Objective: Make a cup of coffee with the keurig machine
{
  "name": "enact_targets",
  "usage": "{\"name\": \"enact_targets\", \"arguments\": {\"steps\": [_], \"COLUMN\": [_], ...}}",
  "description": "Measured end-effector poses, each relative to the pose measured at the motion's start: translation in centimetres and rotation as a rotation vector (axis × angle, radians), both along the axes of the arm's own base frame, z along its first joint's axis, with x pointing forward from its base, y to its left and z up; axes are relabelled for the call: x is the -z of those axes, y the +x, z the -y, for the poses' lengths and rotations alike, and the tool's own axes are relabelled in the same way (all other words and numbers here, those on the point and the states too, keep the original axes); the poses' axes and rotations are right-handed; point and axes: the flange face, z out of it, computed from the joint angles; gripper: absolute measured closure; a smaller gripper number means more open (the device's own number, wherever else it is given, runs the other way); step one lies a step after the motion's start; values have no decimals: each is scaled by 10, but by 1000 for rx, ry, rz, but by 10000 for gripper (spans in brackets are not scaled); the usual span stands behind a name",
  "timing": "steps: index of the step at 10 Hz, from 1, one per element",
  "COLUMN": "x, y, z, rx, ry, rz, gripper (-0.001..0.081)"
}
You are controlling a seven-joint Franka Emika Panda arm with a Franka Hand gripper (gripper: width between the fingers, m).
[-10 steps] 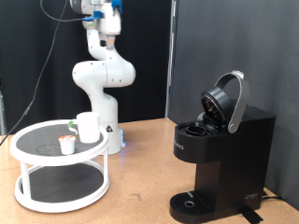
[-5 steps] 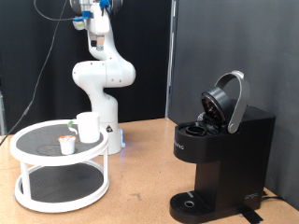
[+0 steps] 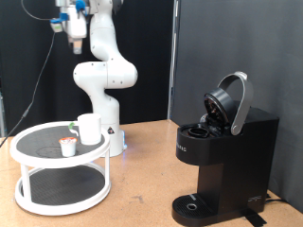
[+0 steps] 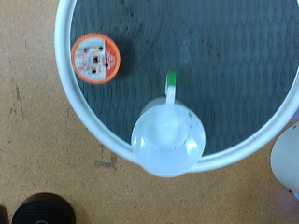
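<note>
While black curtains are hanging behind the scene, the brown wooden table [image 3: 142,170] is carrying everything below. The white robot arm [image 3: 102,71] is rising from its base near the table's back edge, and its hand [image 3: 72,19] is hanging high near the exterior view's top left corner, far above the objects; how far its fingers are parted I cannot tell, and nothing is showing between them. The keurig machine [image 3: 225,156] is standing toward the table's right edge in the exterior view, its rounded lid tipped up and open. A white two-tier round stand [image 3: 61,170] is sitting toward the left edge, its dark patterned upper shelf ringed by a white rim. The cup [image 3: 89,129] is standing upright on that upper shelf, close to the rim; from the wrist view the cup [image 4: 167,140] is appearing from above. A small white pod [image 3: 67,146] is resting just beside it, apart from it, showing an orange ring in the wrist view [image 4: 95,59].
</note>
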Motion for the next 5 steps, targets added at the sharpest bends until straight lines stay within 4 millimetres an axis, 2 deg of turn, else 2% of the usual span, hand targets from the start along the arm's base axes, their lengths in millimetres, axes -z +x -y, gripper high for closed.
{"name": "enact_targets", "arguments": {"steps": [2,5], "x": [3,5], "y": [-1,1], "z": [19,23], "rx": [22,26], "ry": [5,24], "rz": [9,17], "gripper": [72,72]}}
